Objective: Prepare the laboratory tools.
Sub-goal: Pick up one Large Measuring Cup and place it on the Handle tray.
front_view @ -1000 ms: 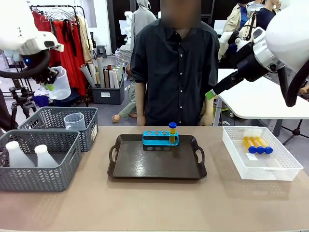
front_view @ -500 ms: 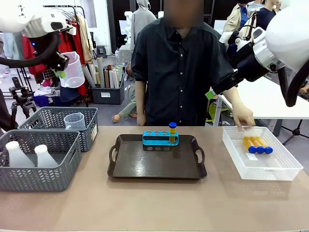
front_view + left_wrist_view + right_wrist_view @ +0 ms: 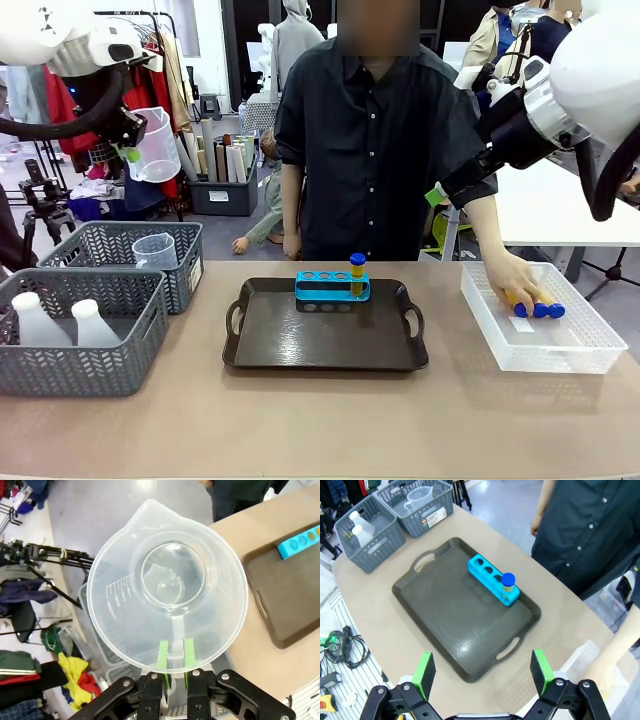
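Observation:
My left gripper (image 3: 173, 654) is shut on the handle of a clear measuring beaker (image 3: 167, 587), held high above the table's left side (image 3: 155, 145). On the dark tray (image 3: 290, 345) stands a small blue holed rack (image 3: 330, 288) with one blue-capped amber tube (image 3: 357, 270) in it. More blue-capped tubes (image 3: 545, 309) lie in the white mesh basket (image 3: 585, 345), where the person's hand (image 3: 515, 275) rests on them. Two white conical flasks (image 3: 90, 322) sit in the near grey basket. My right gripper (image 3: 482, 672) hangs open high to the right of the tray (image 3: 465, 625), holding nothing.
A second clear beaker (image 3: 155, 250) sits in the far grey basket (image 3: 100, 245) at the left. The person stands at the far edge behind the tray. Bare tabletop (image 3: 320, 420) runs along the near side.
My left arm has lifted the beaker up and to the right, then held still. The person's hand has come down into the white basket onto the tubes.

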